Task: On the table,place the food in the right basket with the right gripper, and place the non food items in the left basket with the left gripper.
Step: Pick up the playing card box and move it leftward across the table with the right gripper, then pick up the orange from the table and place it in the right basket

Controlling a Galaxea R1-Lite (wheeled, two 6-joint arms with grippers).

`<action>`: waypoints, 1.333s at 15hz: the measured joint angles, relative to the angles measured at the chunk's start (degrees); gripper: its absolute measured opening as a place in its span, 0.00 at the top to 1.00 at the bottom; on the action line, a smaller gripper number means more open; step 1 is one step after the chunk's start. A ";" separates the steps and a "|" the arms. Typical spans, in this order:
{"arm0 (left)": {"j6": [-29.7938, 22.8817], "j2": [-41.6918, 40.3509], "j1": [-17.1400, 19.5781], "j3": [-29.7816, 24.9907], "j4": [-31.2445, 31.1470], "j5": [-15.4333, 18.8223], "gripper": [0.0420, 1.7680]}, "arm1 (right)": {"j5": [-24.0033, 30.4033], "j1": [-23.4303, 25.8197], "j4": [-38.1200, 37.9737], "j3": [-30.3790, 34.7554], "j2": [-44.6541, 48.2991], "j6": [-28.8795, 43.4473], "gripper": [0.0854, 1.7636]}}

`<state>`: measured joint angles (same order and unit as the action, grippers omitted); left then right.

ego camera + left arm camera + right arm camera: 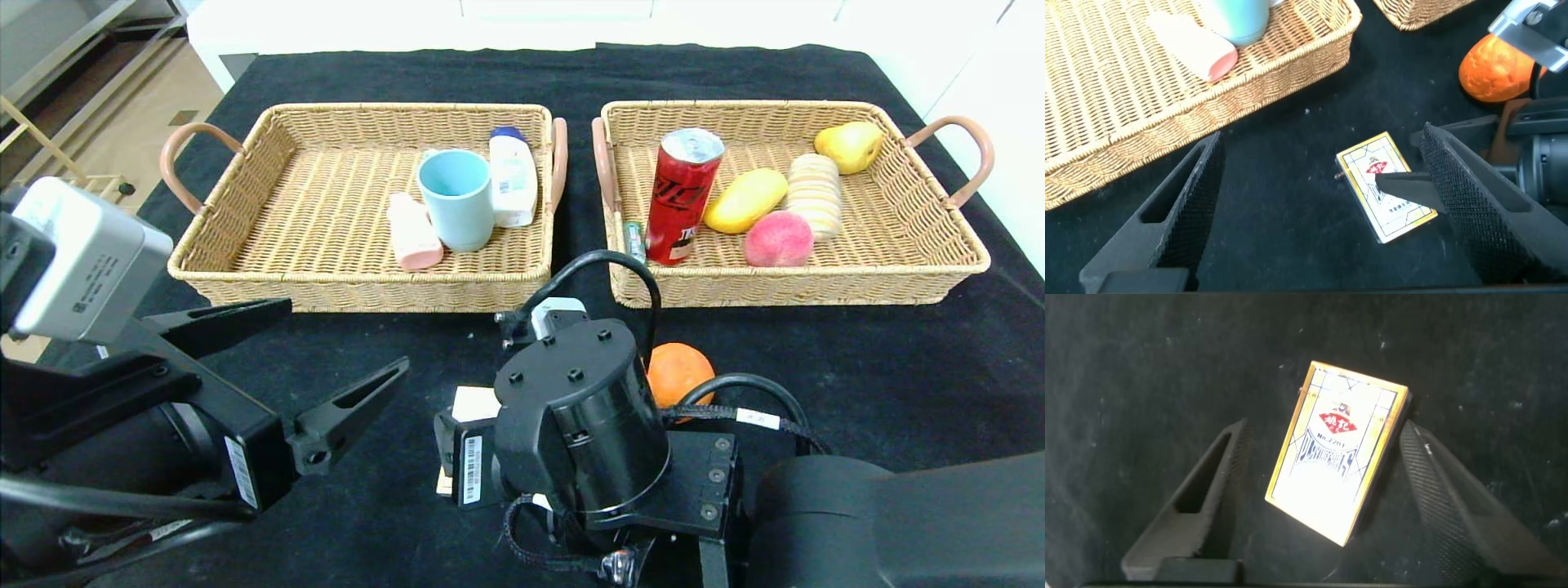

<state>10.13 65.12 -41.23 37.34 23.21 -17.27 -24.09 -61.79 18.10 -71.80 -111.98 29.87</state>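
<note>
Card box: the card box [1337, 464] lies flat on the black cloth, low centre of the head view, between the right gripper's [1323, 498] spread fingers. Nothing grips it.
Right gripper: released, tilted over the box. You have the wrong arm on a non-food item.
Orange: the orange [678, 371] sits just beside, still due for the right basket [963, 245].
Left gripper: the left gripper [326, 363] hangs wide open at lower left, well placed to take the box to the left basket [245, 282].
</note>
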 joint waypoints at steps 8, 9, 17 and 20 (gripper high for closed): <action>0.12 -0.11 -0.02 0.00 0.18 -0.04 0.03 | -0.11 -0.55 0.37 1.40 4.96 -2.63 0.11; 0.15 -0.13 -0.04 0.02 0.32 -0.06 0.03 | -0.11 -0.24 0.37 1.51 5.89 -2.97 0.10; 0.63 -0.11 -0.33 -0.30 0.07 0.41 0.03 | 0.44 5.02 -1.95 5.35 15.93 -9.62 0.06; 0.63 -0.11 -0.35 -0.38 0.00 0.35 0.03 | 0.13 6.49 -2.76 7.58 18.24 -12.45 0.05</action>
<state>10.76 65.01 -41.58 36.96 23.21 -16.92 -23.95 -55.31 15.35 -64.22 -93.75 17.42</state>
